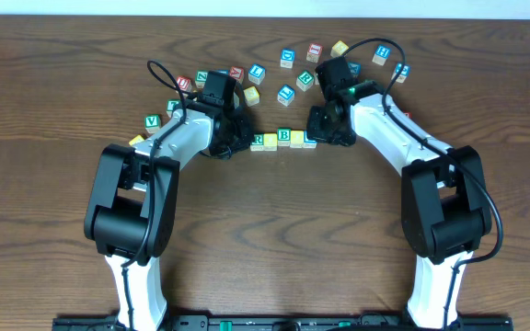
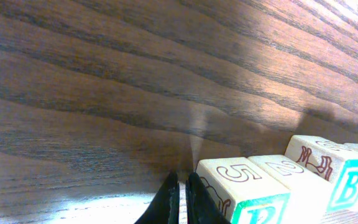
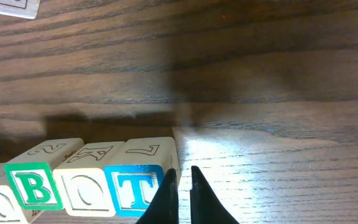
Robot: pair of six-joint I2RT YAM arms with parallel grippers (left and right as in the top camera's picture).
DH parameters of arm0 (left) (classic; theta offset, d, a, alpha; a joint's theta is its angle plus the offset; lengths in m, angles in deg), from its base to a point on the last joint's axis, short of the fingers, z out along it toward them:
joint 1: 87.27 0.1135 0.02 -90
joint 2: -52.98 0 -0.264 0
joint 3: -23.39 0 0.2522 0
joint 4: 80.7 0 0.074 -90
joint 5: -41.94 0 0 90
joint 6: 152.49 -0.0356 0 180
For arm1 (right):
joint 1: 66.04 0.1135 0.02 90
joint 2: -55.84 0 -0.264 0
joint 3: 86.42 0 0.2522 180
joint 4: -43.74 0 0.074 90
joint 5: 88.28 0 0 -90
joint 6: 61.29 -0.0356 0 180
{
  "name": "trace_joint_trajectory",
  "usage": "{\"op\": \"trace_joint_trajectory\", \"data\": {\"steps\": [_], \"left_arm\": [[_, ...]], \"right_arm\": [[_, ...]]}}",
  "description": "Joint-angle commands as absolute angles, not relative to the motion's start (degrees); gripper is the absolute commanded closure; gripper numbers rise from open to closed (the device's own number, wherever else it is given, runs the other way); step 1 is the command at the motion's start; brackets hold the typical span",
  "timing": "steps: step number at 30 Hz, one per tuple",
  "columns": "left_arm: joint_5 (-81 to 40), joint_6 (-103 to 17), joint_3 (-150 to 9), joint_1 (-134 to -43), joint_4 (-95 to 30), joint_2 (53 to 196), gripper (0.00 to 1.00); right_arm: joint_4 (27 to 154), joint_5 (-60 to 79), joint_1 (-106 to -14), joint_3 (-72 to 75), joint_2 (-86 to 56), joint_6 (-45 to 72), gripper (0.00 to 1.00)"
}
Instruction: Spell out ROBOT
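While ROBOT cubes (image 1: 283, 138) sit in an uneven row, left gripper (image 2: 181, 185) and right gripper (image 3: 181, 179) flank them, closed, empty

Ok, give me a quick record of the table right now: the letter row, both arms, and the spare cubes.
row: R cube, first O cube, B cube, second O cube, T cube, side by side in an uneven line
left arm: jaws shut, empty, beside the R cube
right arm: jaws shut, empty, beside the T cube
spare cubes: scattered beyond the row
word: reads ROBOT

R cube (image 1: 258, 141), B cube (image 3: 35, 186), T cube (image 3: 132, 186)
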State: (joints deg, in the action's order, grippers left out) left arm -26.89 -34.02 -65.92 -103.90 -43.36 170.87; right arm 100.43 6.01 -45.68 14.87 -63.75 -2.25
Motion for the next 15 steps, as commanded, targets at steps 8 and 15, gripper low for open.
{"op": "trace_joint_trajectory", "data": {"steps": [8, 15], "left_arm": [[-26.43, -34.42, -65.59, -104.11, -43.1, 172.53, 0.93], [-26.46, -34.44, -65.59, -104.11, -43.45, 172.53, 0.92]], "right_arm": [[100.02, 6.14, -46.47, 20.11, -63.92, 3.13, 0.91], [95.47, 5.92, -46.05, 20.2, -63.97, 3.13, 0.89]]}}
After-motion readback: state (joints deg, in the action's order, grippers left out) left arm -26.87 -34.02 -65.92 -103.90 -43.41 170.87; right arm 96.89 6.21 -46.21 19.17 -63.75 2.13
